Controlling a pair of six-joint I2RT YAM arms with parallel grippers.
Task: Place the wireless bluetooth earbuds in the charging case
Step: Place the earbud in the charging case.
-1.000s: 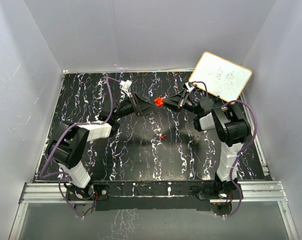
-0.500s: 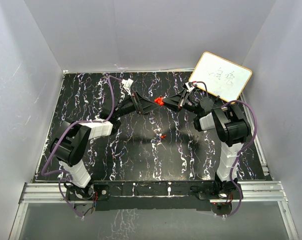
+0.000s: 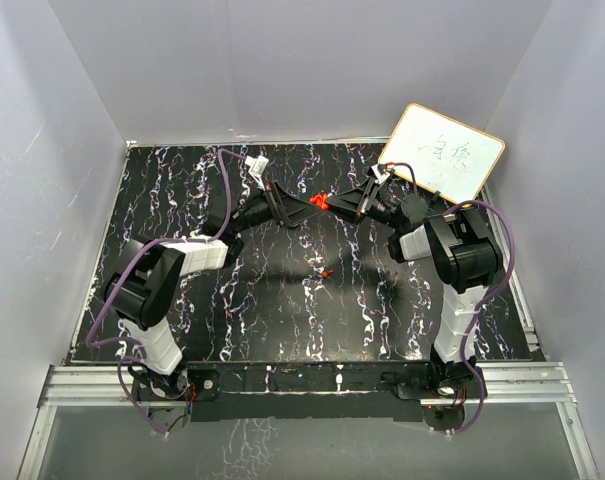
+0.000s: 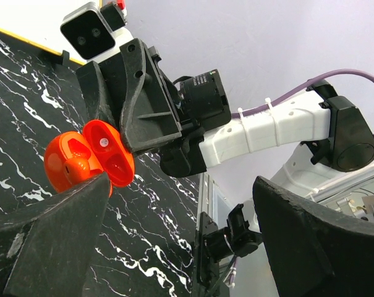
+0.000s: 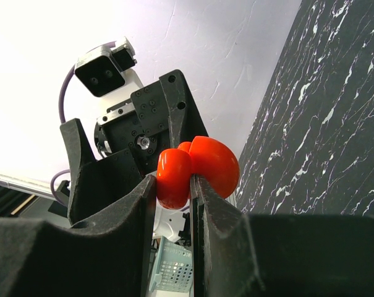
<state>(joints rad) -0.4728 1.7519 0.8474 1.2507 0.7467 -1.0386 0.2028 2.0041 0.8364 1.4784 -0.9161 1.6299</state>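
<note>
The charging case [image 4: 106, 154] is a glossy red clamshell with its lid swung open, held up above the table. My right gripper [image 5: 174, 185] is shut on it, and the case [image 5: 214, 164] bulges out above the fingers. In one half of the open case sits a rounded red lump [image 4: 75, 168], perhaps an earbud. My left gripper [image 4: 180, 185] is wide open with nothing between its fingers; its left finger [image 4: 57, 235] overlaps the case's lower edge. From above, the case [image 3: 322, 202] hangs between the left gripper [image 3: 306, 208] and the right gripper [image 3: 336, 203]. One tiny red earbud [image 3: 325, 271] lies on the marbled table.
A white board with a yellow rim [image 3: 443, 152] leans at the back right corner. Grey walls close in the black marbled table [image 3: 232, 320] on three sides. The right arm's white link and purple cable [image 4: 279, 124] are beyond the black right gripper.
My left gripper has moved right and slightly away, closing in on the case. The right gripper, the case and the earbud on the table have stayed put.
</note>
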